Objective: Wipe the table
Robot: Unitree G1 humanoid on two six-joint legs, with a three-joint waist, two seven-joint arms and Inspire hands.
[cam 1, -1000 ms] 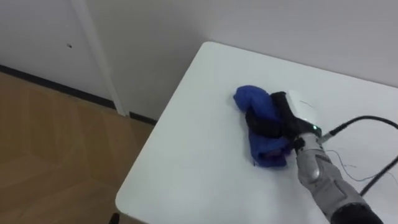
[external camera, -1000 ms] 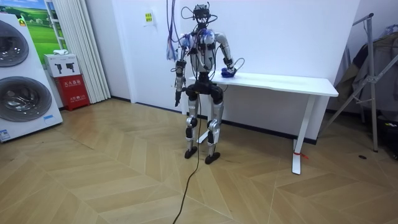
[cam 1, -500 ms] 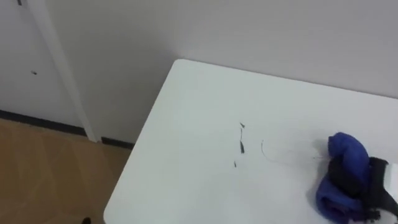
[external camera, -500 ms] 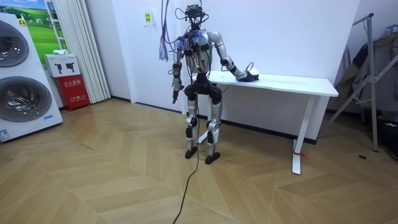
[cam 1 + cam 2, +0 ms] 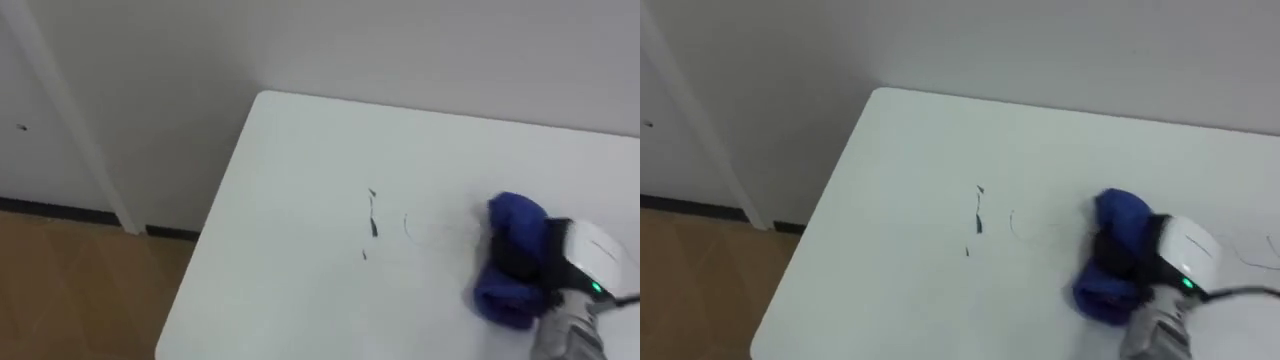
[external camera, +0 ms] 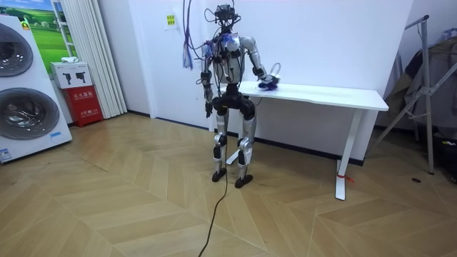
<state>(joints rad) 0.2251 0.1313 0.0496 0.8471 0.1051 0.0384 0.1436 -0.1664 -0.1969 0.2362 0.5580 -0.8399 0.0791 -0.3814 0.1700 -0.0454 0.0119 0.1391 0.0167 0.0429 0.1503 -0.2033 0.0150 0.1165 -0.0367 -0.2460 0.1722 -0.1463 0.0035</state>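
Cloth (image 5: 505, 265): blue, bunched, lying on the white tabletop (image 5: 290, 210), toward the right in the eye views and well in from the left edge. Right hand (image 5: 590, 255) sits on it from the right. Dark fingers (image 5: 522, 258) curl over the middle of the wad, so it reads as gripping the cloth against the surface. Thumb is hidden, so how deep the grip goes is unclear. Small green light on the back of the hand.

Left of the cloth: a few short dark marks (image 5: 371, 222) on the tabletop, plus a faint thin curve (image 5: 408, 226) between the marks and the cloth. Cloth is near the curve and apart from the marks.

Room view: robot stands upright at the tabletop's end on the room view's left, with its right arm reaching out over it. Left hand (image 6: 209, 108) hangs by the hip, off the tabletop; can't tell its finger state. Wall (image 5: 400, 40) is right behind the tabletop. Wood floor (image 6: 107, 200), washer (image 6: 21, 93) at the room view's far left.
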